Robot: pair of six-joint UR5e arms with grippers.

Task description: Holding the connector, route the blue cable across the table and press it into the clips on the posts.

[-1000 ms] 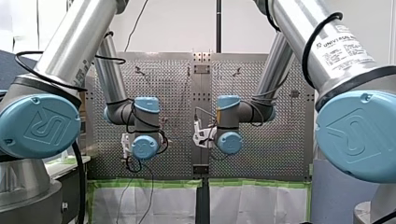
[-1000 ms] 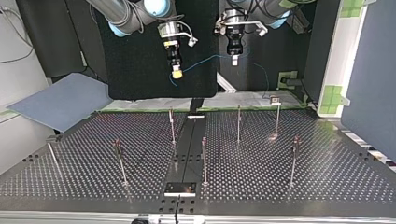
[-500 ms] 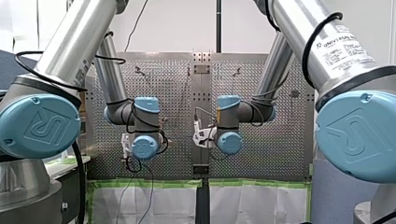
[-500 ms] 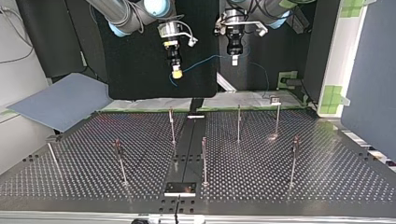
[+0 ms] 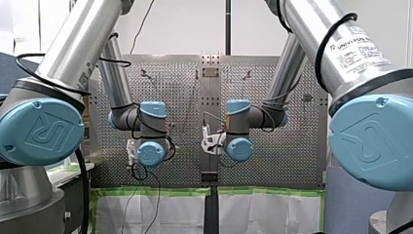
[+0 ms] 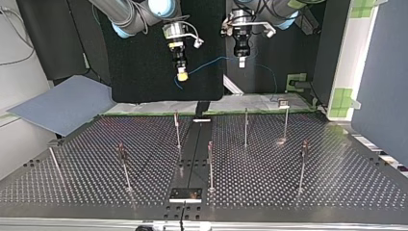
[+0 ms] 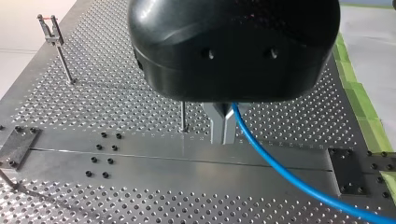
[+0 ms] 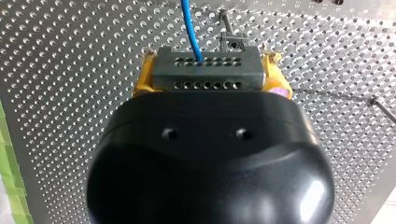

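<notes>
Right gripper (image 6: 182, 75) clamps connector (image 8: 205, 73), left gripper (image 7: 223, 123) blue cable (image 7: 266, 159), above table (image 6: 312, 168) edge.

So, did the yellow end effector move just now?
No. In the top view, my right arm's yellow-padded end effector stands in the same spot relative to the thin metal post nearest it as before.

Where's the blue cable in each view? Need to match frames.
Front view: not discernible.
Top view: blue cable strung from my right gripper to my left gripper, beyond the table's far edge.
Left wrist view: comes out between the gripper's fingers, trailing over the table.
Right wrist view: leaves the connector, running ahead of the gripper.
Shared landmark: the perforated table.
</notes>
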